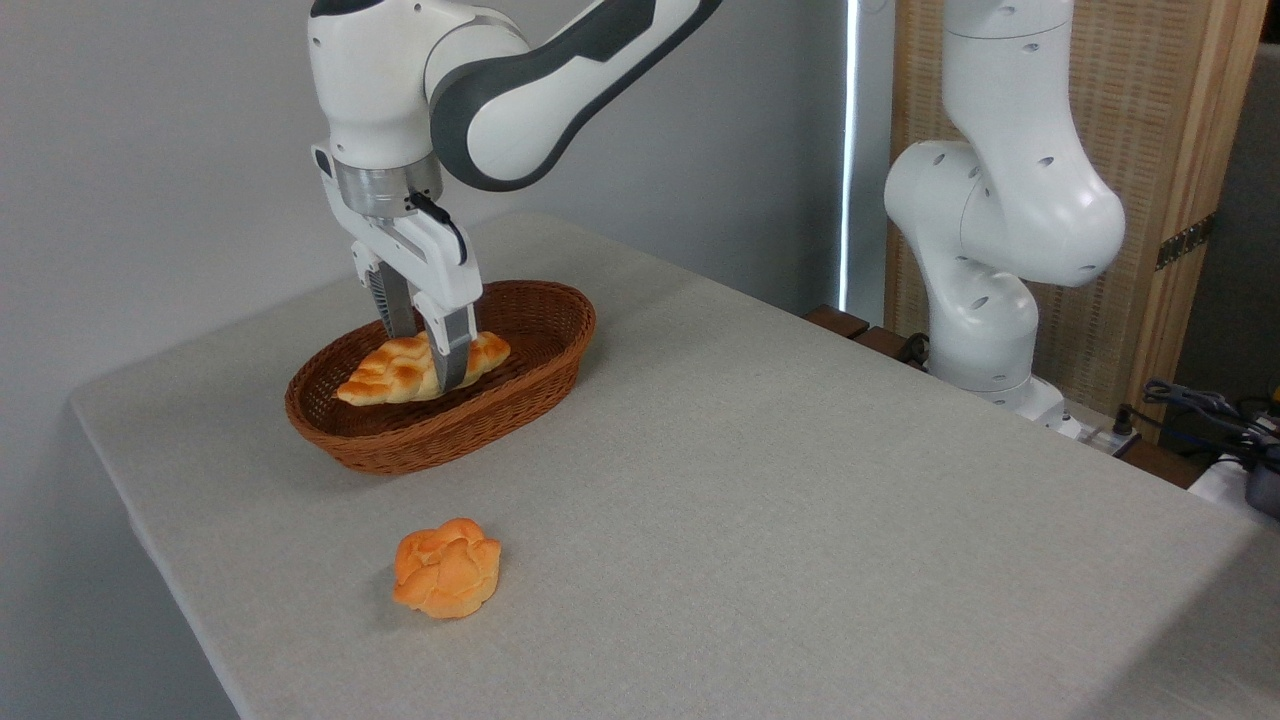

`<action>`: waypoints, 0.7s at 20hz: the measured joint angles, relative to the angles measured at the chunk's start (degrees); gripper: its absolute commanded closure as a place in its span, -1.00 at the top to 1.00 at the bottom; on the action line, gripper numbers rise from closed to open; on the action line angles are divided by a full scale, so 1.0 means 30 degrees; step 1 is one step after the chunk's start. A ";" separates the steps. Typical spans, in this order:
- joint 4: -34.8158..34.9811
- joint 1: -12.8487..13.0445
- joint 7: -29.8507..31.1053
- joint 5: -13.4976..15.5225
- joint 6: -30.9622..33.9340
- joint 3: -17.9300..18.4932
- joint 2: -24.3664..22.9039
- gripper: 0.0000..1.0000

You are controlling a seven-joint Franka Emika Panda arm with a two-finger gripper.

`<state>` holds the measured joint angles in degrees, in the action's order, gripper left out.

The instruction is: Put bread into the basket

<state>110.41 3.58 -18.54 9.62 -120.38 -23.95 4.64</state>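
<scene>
The bread point(388, 376), a braided golden loaf with pointed ends, sits inside the oval brown wicker basket point(450, 425) at the table's left rear. My gripper point(428, 360) reaches straight down into the basket. One finger stands behind the loaf and the other crosses its front, both letting go of its middle. The loaf's lower edge shows above the basket's front rim, but I cannot tell whether it rests on the basket floor.
A small round knotted orange bun point(447, 568) lies on the grey tabletop in front of the basket. The arm's white base point(985, 330) stands at the table's right rear, with cables beyond. The table's left edge runs close to the basket.
</scene>
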 measured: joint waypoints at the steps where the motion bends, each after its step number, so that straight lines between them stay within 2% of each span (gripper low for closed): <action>1: -0.0003 0.0003 -0.0053 -0.0089 0.0029 -0.0002 -0.0008 1.00; 6: -0.0073 -0.0005 -0.0140 -0.0240 0.0040 0.0011 -0.0145 1.00; 9: -0.0428 -0.0074 -0.1108 -0.0816 0.1000 0.0226 -0.0414 1.00; 11: -0.1308 -0.0125 -0.1814 -0.0939 0.2558 0.0793 -0.0634 1.00; 14: -0.3165 -0.0177 -0.2296 -0.1007 0.4787 0.2446 -0.0898 1.00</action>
<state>100.91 3.05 -25.42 6.60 -106.02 -16.61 1.94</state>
